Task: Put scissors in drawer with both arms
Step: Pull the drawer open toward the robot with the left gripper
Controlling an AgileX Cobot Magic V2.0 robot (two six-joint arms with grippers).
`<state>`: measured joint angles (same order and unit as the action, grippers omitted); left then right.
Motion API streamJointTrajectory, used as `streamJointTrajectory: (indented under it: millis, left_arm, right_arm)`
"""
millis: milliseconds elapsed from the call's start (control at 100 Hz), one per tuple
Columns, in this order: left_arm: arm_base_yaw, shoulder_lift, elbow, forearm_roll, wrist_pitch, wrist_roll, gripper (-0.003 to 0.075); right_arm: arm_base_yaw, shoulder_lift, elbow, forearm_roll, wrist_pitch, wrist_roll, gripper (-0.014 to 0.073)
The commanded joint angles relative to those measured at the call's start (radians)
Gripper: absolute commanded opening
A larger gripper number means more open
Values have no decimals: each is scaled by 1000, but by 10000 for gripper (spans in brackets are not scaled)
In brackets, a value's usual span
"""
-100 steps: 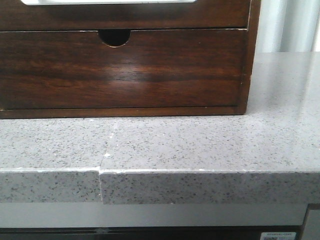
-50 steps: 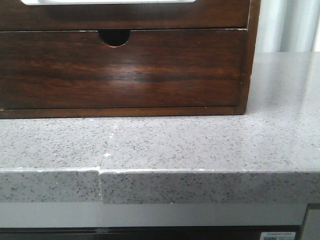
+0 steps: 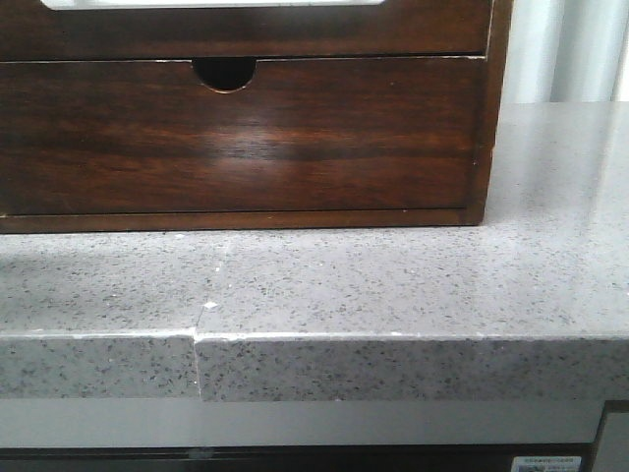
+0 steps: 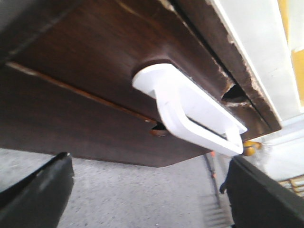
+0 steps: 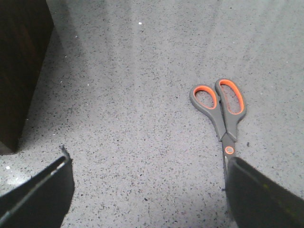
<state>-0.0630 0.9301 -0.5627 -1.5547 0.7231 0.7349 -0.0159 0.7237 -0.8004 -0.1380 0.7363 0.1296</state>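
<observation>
The scissors (image 5: 223, 118), grey with orange-lined handles, lie flat on the speckled grey counter (image 5: 133, 95). Their blades run under one finger (image 5: 266, 194) of my right gripper (image 5: 149, 190), which is open and empty just above the counter. The shallow dark brown drawer (image 3: 246, 34) is shut in the middle of the wooden cabinet. Its long rounded white handle shows in the left wrist view. My left gripper (image 4: 152, 199) is open and empty, close in front of that drawer front (image 4: 95, 47). Neither gripper shows in the front view.
Below the shallow drawer sits a deeper dark wood drawer (image 3: 236, 138) with a small half-round notch (image 3: 224, 71), shut. The cabinet's corner (image 5: 21, 71) stands beside the right gripper. The counter's front edge (image 3: 314, 339) has a joint step at the left.
</observation>
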Motion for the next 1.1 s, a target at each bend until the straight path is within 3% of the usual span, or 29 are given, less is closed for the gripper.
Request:
streamJointTrajectory:
  millis: [0, 130, 510, 810, 1090]
  left_arm:
    - [1, 48, -38, -181, 80, 124, 607]
    - [1, 133, -38, -314, 162, 222, 607]
    - [1, 287, -149, -314, 278, 225, 594]
    - [-1, 317, -188, -314, 307, 225, 341]
    - [-1, 317, -188, -312, 320, 225, 203]
  right_arm:
    - [-2, 2, -36, -11, -58, -10, 587]
    - [-2, 2, -36, -11, -58, -10, 587]
    - [-2, 2, -36, -11, -58, -10, 587]
    - [-2, 2, -36, -11, -54, -10, 587]
    - [-2, 2, -36, -11, -54, -10, 587]
